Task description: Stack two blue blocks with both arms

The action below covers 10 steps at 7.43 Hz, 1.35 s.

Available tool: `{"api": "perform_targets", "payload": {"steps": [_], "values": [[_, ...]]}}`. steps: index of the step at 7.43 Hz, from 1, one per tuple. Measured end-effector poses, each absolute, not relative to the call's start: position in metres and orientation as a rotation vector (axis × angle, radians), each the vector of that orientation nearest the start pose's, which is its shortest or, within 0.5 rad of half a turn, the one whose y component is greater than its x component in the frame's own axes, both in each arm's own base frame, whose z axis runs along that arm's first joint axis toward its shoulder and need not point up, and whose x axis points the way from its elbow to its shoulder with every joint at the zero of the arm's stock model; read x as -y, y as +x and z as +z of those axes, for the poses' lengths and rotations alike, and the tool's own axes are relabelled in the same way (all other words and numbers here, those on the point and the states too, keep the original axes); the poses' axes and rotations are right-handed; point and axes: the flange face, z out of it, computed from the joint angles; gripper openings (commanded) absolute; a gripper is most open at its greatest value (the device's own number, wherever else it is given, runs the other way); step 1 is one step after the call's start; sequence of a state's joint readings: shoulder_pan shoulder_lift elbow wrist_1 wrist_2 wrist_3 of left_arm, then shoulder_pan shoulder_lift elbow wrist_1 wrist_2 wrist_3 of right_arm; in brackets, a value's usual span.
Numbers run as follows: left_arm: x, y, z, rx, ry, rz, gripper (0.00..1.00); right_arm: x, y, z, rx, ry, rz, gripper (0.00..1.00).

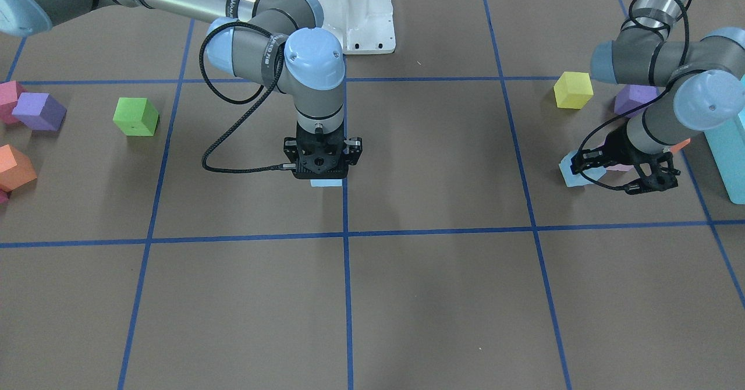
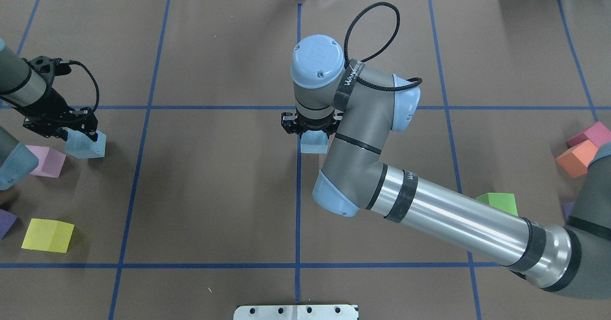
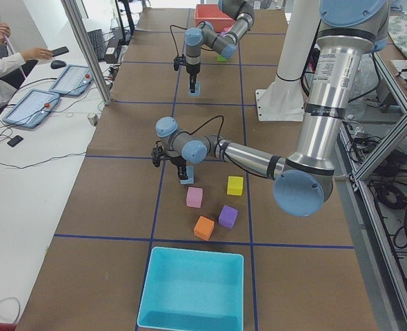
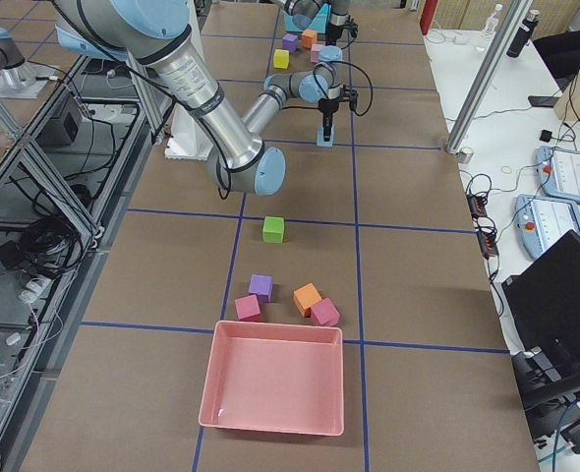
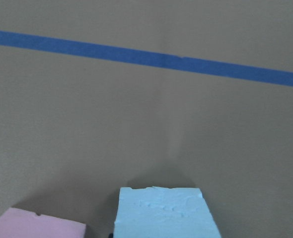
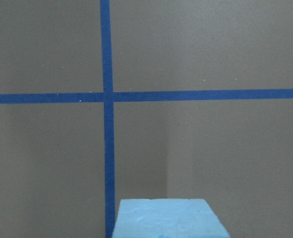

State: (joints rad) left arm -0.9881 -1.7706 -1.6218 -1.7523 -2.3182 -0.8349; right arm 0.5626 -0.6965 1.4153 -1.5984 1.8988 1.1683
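One pale blue block (image 2: 314, 145) hangs in the air above the table's centre near the blue tape crossing, under my right gripper (image 2: 310, 128), which points straight down and grips it. It fills the bottom of the right wrist view (image 6: 169, 218) and also shows in the front view (image 1: 326, 183). The other blue block (image 2: 87, 144) is at the far left, tilted, gripped by my slanted left gripper (image 2: 71, 131). It also shows in the left wrist view (image 5: 161, 213) and in the front view (image 1: 575, 170). The fingertips of both grippers are hidden.
A pink cube (image 2: 47, 161) lies right beside the left blue block, with a yellow cube (image 2: 47, 235) and a purple cube (image 2: 5, 222) nearer the robot. Green (image 2: 499, 203), orange (image 2: 575, 160) and magenta (image 2: 592, 133) cubes lie on the right. A turquoise box (image 1: 727, 151) stands past the left arm.
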Motion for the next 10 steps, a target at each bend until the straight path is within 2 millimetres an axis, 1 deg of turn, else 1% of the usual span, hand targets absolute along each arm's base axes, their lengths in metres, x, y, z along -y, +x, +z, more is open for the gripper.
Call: {"api": "perform_targets", "payload": {"steps": [1,2,3,4,5,6,8,9,10], "values": [[0.531,0.267,0.472,-0.824,-0.166,-0.083,0.60,0.492,-0.600,0.192,0.754,0.038,0.035,0.63],[0.539,0.268,0.431,-0.822,-0.164,-0.088,0.60,0.494,-0.608,0.197,0.756,0.039,0.031,0.63],[0.548,0.273,0.392,-0.821,-0.162,-0.092,0.60,0.493,-0.613,0.197,0.758,0.039,0.026,0.64],[0.556,0.278,0.358,-0.825,-0.159,-0.104,0.60,0.494,-0.620,0.192,0.758,0.044,0.023,0.64],[0.561,0.284,0.330,-0.836,-0.157,-0.127,0.60,0.494,-0.628,0.185,0.757,0.053,0.021,0.83],[0.563,0.292,0.307,-0.848,-0.157,-0.146,0.60,0.495,-0.632,0.181,0.759,0.060,0.019,1.00],[0.556,0.321,0.271,-0.865,-0.159,-0.161,0.60,0.497,-0.633,0.179,0.761,0.068,0.012,1.00],[0.551,0.338,0.251,-0.871,-0.147,-0.156,0.60,0.503,-0.626,0.177,0.767,0.074,0.016,1.00],[0.545,0.356,0.229,-0.884,-0.135,-0.137,0.60,0.518,-0.608,0.171,0.783,0.079,0.032,1.00]]}}
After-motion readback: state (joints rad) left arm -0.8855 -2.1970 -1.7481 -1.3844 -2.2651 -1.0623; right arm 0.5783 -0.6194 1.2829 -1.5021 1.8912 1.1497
